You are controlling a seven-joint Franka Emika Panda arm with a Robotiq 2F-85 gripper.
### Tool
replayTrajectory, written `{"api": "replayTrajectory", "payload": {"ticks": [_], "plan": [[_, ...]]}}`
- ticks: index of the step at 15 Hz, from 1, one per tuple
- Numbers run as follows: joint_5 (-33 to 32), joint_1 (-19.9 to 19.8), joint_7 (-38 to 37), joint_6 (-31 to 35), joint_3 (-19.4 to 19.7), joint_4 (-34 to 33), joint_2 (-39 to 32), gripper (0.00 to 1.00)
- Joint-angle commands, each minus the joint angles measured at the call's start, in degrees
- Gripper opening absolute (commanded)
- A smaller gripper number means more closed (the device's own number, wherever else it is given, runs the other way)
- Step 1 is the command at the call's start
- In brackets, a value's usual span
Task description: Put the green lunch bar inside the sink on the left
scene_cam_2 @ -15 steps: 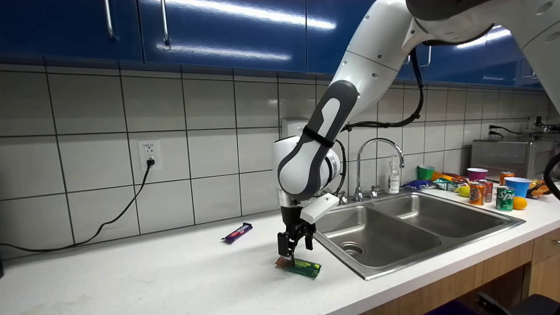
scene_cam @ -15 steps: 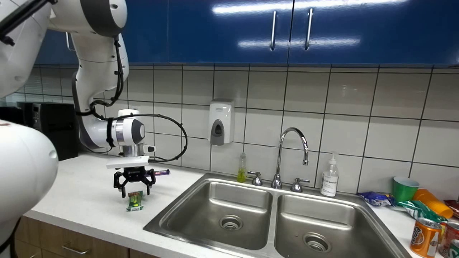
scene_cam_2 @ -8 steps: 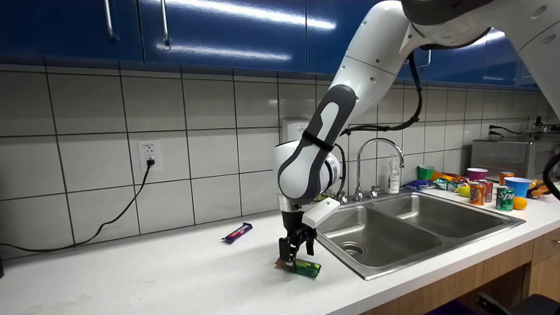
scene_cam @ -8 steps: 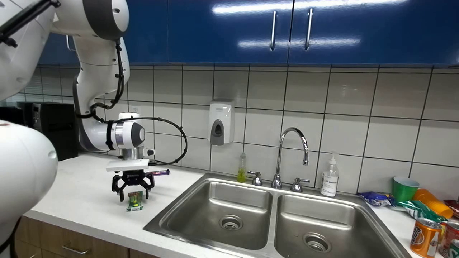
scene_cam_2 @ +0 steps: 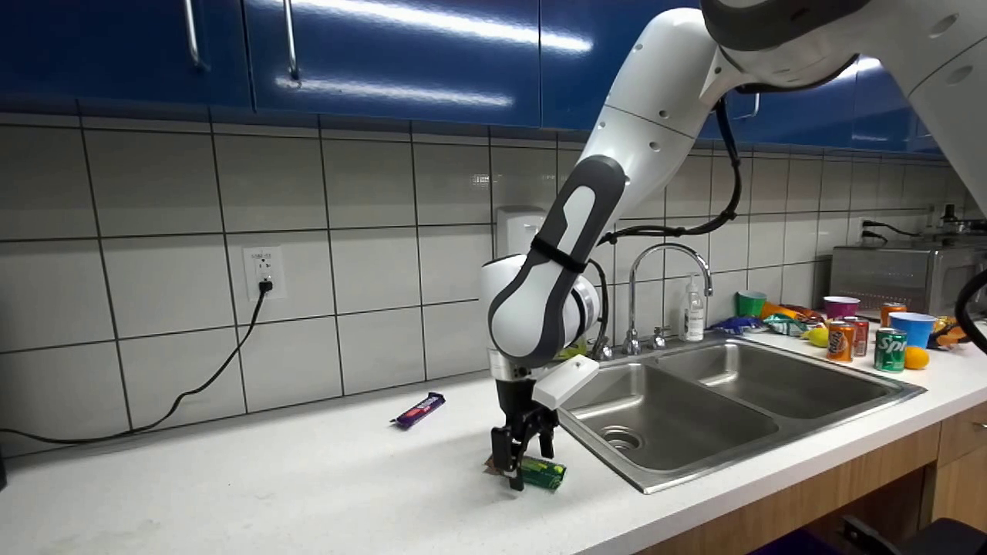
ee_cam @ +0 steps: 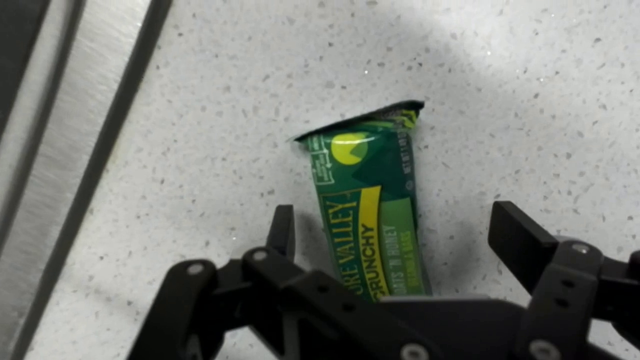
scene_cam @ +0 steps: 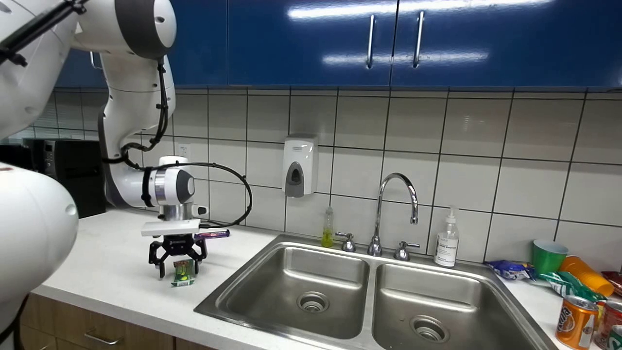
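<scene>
Green lunch bar (ee_cam: 370, 200) lies on the counter (scene_cam_2: 270, 493) near the sink (scene_cam: 370, 301), outside its rim, label up. In the wrist view the lower end is hidden by the gripper (ee_cam: 392, 232); in an exterior view a jaw covers part of the wrapper. Jaws stand wide apart, one to each side of the bar, counter showing in both gaps; nothing held. Whether the tips touch the counter: cannot tell.

Wrapper print: "VALLEY" clear, the word before it cut to "URE"; "CRUNCHY" on yellow; "OATS 'N HONEY" on paler green, first letter obscured; "NET WT" along one edge, figures blurred. The sink shows in the wrist view only as a strip, cut off at the edge.

Purple bar (scene_cam: 216, 234) on the same side of the sink; in an exterior view one end sits behind the gripper, lettering too small to read. Across the sink: green can (scene_cam_2: 890, 352) reading "Sp", rest turned away; orange can (scene_cam: 577, 323), print blurred. Pump bottle (scene_cam: 447, 245) at the sink's back edge, label illegible.
</scene>
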State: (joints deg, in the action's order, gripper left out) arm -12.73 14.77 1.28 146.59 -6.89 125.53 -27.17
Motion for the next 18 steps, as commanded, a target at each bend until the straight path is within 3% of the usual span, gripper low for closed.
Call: {"api": "replayTrajectory", "payload": {"ticks": [1, 2, 4, 10, 18], "plan": [[0.96, -1.1, 1.37, -0.45, -0.75, -0.5, -0.22, 1.0], [1.03, -1.16, 1.41, -0.46, -0.75, -0.57, -0.35, 0.75], [0.98, -1.19, 1.36, -0.45, -0.67, -0.64, -0.45, 0.66], [1.59, -1.28, 1.1, -0.77, -0.81, -1.32, -0.26, 0.19], [1.26, 0.03, -3.09, -1.1, 0.39, -1.9, 2.07, 0.17]]}}
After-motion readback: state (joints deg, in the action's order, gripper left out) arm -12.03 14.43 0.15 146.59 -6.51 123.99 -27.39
